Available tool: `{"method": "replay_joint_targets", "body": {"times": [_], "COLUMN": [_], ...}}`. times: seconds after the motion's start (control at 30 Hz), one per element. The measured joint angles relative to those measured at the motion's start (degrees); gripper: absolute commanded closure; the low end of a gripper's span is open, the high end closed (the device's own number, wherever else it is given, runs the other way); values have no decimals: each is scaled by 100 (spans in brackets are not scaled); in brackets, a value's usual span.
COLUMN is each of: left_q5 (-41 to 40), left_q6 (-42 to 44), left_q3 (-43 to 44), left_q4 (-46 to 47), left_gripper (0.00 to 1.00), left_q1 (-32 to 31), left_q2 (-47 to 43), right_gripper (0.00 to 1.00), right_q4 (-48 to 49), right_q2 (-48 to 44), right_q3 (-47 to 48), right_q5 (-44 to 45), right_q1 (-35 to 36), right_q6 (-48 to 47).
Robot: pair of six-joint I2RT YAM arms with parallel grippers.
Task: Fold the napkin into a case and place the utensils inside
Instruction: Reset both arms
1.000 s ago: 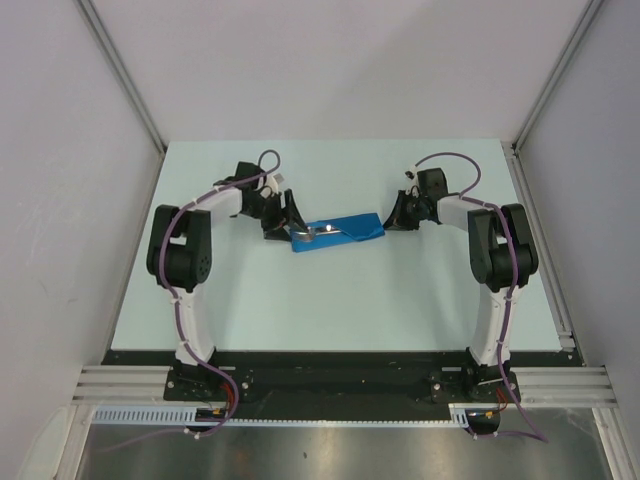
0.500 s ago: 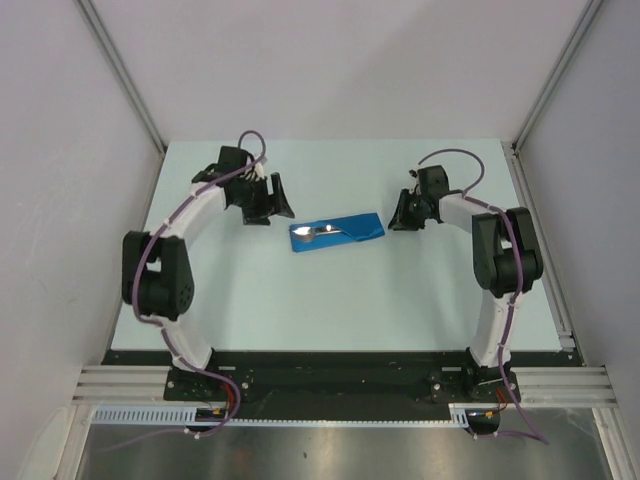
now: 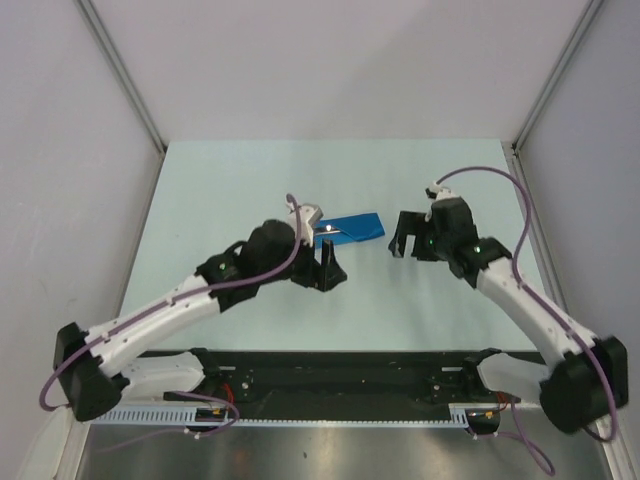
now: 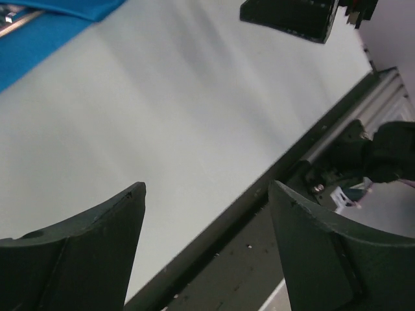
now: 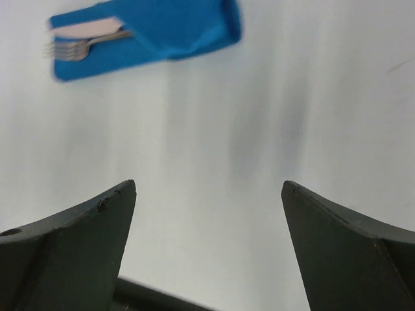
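The left gripper [image 3: 325, 270] is over the table [image 3: 220, 190] with its jaws spread wide and nothing between them. The right gripper [image 3: 408, 240] is just as wide and just as empty. The blue case [image 3: 358, 227] lies flat with the utensils [image 5: 83, 44] tucked inside, fork tines poking out of one end. It sits near the left gripper at about one o'clock, and at nine o'clock from the right gripper, touching neither.
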Motion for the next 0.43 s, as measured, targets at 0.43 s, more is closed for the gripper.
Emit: {"method": "replay_joint_targets", "body": {"times": [0.43], "left_q5": [-999], "left_q6": [-780], "left_q3": [-1362], "left_q4": [1167], "left_gripper": [0], "left_q1": [-1615], "left_q2": [-1801], "right_gripper": [0], "right_q4": [-61], "right_q2": [-3788], "right_q3": [-1950], "right_q5": [-229], "right_q1": [1045], "right_q6": [1351]}}
